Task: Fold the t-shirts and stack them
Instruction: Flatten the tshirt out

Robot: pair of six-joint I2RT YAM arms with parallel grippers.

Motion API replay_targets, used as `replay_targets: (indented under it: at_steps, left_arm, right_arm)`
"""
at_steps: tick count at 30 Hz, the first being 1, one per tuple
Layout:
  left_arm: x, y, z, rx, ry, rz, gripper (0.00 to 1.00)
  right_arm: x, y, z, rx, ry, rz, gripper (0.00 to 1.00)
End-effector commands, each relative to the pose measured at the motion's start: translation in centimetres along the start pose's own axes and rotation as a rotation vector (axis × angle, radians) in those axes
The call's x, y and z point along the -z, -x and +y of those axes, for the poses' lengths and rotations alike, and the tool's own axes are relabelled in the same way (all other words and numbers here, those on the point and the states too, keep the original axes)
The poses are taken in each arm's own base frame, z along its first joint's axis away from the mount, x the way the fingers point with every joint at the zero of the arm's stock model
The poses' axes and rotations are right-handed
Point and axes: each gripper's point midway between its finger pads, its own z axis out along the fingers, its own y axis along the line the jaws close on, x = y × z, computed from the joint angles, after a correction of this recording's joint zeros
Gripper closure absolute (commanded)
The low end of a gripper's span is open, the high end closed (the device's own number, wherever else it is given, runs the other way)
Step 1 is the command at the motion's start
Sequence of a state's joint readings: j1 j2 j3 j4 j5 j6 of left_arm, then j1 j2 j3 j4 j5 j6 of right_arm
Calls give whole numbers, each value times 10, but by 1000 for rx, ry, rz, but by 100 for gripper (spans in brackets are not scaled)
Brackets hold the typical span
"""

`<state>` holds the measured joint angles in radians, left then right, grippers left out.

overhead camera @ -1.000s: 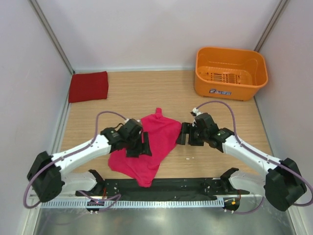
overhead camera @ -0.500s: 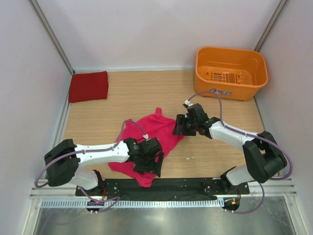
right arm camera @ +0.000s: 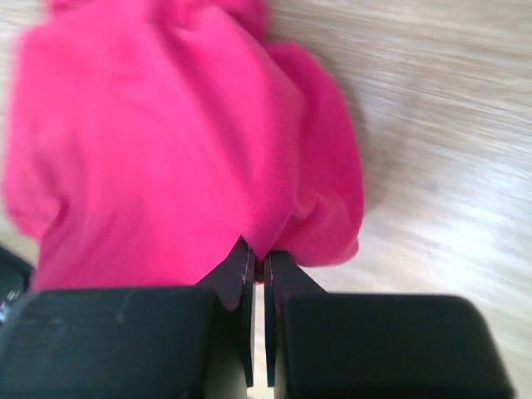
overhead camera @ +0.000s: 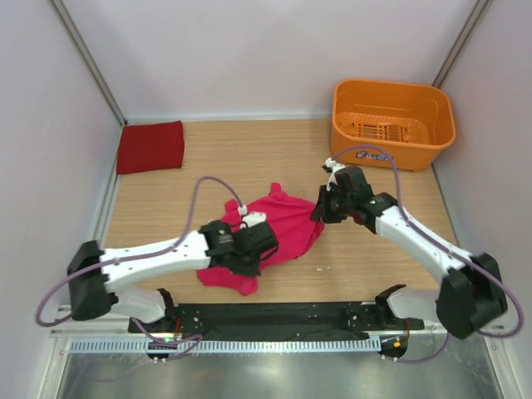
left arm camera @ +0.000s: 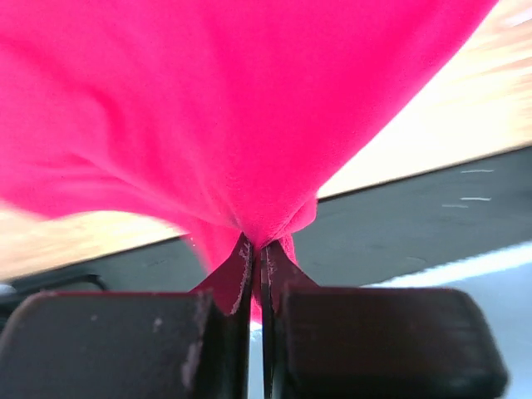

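Note:
The magenta-pink t-shirt [overhead camera: 278, 233] lies crumpled on the wooden table between both arms. My left gripper [overhead camera: 252, 264] is shut on its near edge, and the cloth [left arm camera: 208, 116] bunches up from the pinch between the jaws [left arm camera: 258, 249]. At the shirt's right edge my right gripper [overhead camera: 320, 208] is shut on a fold of the same pink cloth [right arm camera: 166, 141], pinched at the tips [right arm camera: 260, 258]. The crimson red t-shirt [overhead camera: 150, 146], folded into a flat rectangle, rests at the far left corner, away from both grippers.
An orange plastic basket [overhead camera: 391, 123] stands at the far right. White walls close in the table on the left, back and right. A black rail [overhead camera: 274, 316] runs along the near edge by the arm bases.
Both grippers have closed on the pink shirt. The left one pulled its near edge up and back, so the shirt is more bunched. The right arm shifted slightly up and forward with the shirt's edge.

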<state>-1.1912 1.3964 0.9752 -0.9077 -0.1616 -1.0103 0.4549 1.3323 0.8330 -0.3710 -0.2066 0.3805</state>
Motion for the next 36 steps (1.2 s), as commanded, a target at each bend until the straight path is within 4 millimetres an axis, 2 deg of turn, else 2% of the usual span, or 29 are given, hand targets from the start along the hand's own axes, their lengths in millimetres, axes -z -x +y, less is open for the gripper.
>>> replay_targets:
  at_steps: [1,3,4,6,7,8,9,12,13,14,15,16,17,18,19,20,21,22,24,25,26,27,28,29,30,31,32,34,36]
  left_arm:
    - [89,58,19,-10,9,-289,100]
    - [115,68,20,-27,-45,-359,100]
    - [141,74,18,-15,-139,-430,100]
    - [174,81,18,-11,-250,-520,100]
    - [202,83,22,23,-348,-594,100]
    - [218,83,27,42,-402,-637,100]
    - [242,83,36,78,-475,-696,100]
    - [272,86,53,135,-513,-774,100]
    - [278,88,56,130,-507,-789,100]
    - [276,95,55,113,-456,-793,100]
    - [269,98,56,51,-380,-782,100]
    - [281,107,58,50,-349,-811,100]
    - [265,124,56,29,-205,-805,100]
    - [261,130,61,0,-122,-794,100]
    - [264,147,69,23,-69,-803,100]
    - [242,164,64,11,-6,-744,100]
    - [227,166,53,9,-83,-642,100]
    - [211,193,84,133,-27,-614,100]
    - [163,212,99,201,-9,-475,100]
    - [153,222,127,289,46,-450,99]
    - [145,228,137,303,72,-426,85]
    - [137,241,145,313,120,-411,76]
    - [139,249,166,330,234,-446,50]
    - [139,255,171,305,270,-455,45]
    - [145,263,173,304,284,-479,39]
    - [140,265,173,297,290,-460,27]
    - [139,263,169,295,274,-448,23]
    - [123,244,166,304,237,-407,17]
    - [103,232,148,329,125,-383,16]
  right_arm:
    - [74,22,20,87,30,-109,99]
    - [98,20,26,120,50,-131,99]
    - [114,21,33,132,74,-159,99]
    - [157,16,50,172,153,-232,99]
    - [172,14,54,175,170,-255,99]
    - [184,5,58,174,195,-249,99]
    - [210,6,66,170,233,-316,99]
    - [236,6,73,105,257,-370,99]
    - [236,9,74,84,254,-374,99]
    - [234,15,74,66,245,-379,99]
    - [223,25,71,47,209,-359,99]
    - [215,32,68,33,180,-352,99]
    - [207,43,66,28,155,-358,99]
    - [203,61,60,27,93,-384,99]
    - [181,73,50,41,25,-343,99]
    - [170,87,45,57,-18,-345,99]
    - [160,98,41,65,-51,-335,99]
    - [137,114,30,54,-97,-286,99]
    - [118,132,14,32,-128,-243,93]
    - [103,141,-1,1,-122,-222,83]
    - [75,138,-19,-37,-152,-148,73]
    - [71,151,-24,-70,-158,-147,73]
    - [67,154,-38,-109,-196,-135,73]
    - [64,159,-46,-115,-234,-140,70]
    - [58,163,-49,-102,-244,-130,56]
    - [58,156,-50,-100,-255,-94,47]
    - [60,153,-48,-82,-260,-84,42]
    - [60,130,-48,-66,-264,-48,38]
    - [55,108,-34,-51,-209,-28,38]
